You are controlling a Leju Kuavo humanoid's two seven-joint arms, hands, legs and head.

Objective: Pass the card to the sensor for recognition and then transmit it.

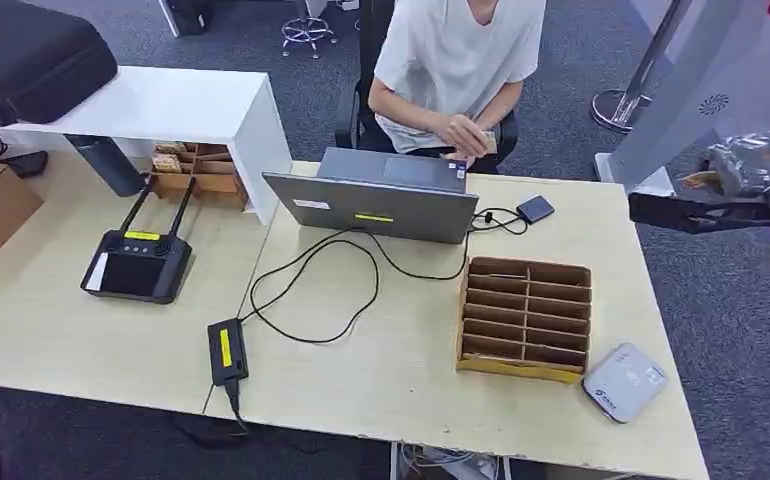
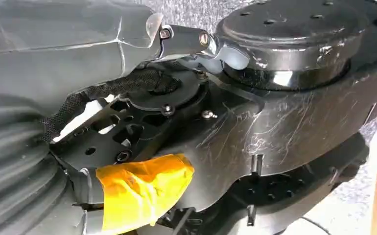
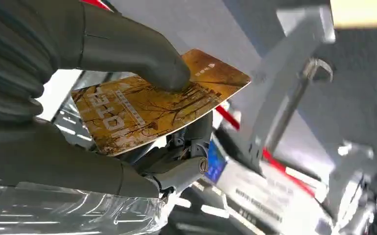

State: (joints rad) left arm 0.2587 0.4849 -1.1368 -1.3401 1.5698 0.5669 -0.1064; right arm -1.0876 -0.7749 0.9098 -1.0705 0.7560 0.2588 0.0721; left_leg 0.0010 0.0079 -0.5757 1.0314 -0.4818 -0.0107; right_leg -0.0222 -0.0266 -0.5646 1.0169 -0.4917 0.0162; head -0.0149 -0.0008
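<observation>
My right hand (image 3: 79,112) holds a golden-yellow card (image 3: 152,105) with a tree pattern, the thick grey thumb (image 3: 142,54) pressing on its face and darker fingers under it. In the head view that right hand (image 1: 756,165) is raised off the table's right side, beyond the table edge. A white flat device (image 1: 625,381) lies at the table's front right corner. A small black reader (image 1: 535,209) lies beside the laptop, wired to it. My left hand (image 2: 54,58) hangs close to dark body parts, and how its fingers lie is hidden.
A person (image 1: 456,60) sits behind the grey laptop (image 1: 381,200), with something in their hands. A cardboard slotted box (image 1: 526,318) stands right of centre. A black cable and power brick (image 1: 226,352) lie in the middle, a black controller (image 1: 136,265) to the left.
</observation>
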